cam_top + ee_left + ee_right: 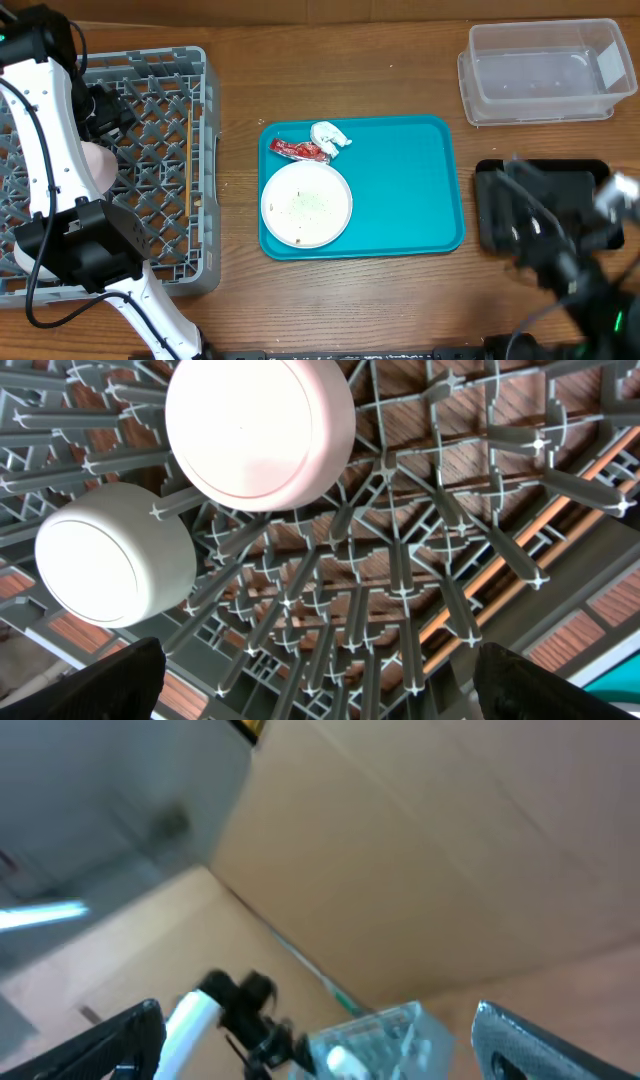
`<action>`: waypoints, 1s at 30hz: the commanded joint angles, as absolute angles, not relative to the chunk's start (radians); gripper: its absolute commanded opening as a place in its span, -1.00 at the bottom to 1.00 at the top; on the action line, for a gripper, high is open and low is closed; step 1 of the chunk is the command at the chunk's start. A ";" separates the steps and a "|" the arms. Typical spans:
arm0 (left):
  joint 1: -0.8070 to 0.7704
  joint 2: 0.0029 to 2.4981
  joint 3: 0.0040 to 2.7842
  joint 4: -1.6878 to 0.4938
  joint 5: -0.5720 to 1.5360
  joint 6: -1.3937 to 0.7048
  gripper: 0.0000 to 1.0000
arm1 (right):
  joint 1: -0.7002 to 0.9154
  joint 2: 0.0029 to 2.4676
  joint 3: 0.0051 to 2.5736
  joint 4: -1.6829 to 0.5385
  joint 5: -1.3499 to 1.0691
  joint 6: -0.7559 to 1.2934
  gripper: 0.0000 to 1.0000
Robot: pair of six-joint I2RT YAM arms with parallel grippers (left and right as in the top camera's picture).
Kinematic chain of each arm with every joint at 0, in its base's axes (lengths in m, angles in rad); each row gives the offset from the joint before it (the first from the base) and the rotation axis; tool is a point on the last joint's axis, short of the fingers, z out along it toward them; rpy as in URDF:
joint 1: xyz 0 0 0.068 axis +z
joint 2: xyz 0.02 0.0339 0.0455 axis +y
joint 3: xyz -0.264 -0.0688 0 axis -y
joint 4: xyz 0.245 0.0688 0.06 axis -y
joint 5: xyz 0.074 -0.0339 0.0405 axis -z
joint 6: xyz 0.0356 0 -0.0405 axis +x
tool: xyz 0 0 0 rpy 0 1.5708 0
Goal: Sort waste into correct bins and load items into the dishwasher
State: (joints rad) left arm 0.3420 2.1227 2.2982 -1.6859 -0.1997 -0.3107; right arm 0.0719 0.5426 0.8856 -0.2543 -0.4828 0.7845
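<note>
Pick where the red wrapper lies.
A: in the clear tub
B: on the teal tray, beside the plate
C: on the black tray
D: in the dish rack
B: the overhead view shows the wrapper on the teal tray, by the plate and next to the tissue.

No text, number, brand or sign can be read in any view. The red wrapper [300, 150] on the tray [400, 190] is too small to show its print. The pale patch on the wall of the clear tub [540, 75] is blurred.
</note>
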 commanded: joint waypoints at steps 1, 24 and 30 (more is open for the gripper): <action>0.340 2.105 2.318 -1.687 -0.213 -0.302 1.00 | 0.093 0.851 1.135 -0.476 -0.639 0.483 0.99; 0.340 2.105 2.318 -1.687 -0.213 -0.302 1.00 | 0.530 1.975 1.761 -0.758 -0.204 0.257 0.51; 0.340 2.105 2.318 -1.687 -0.213 -0.302 1.00 | 0.532 2.107 1.760 -0.703 -0.164 0.147 0.28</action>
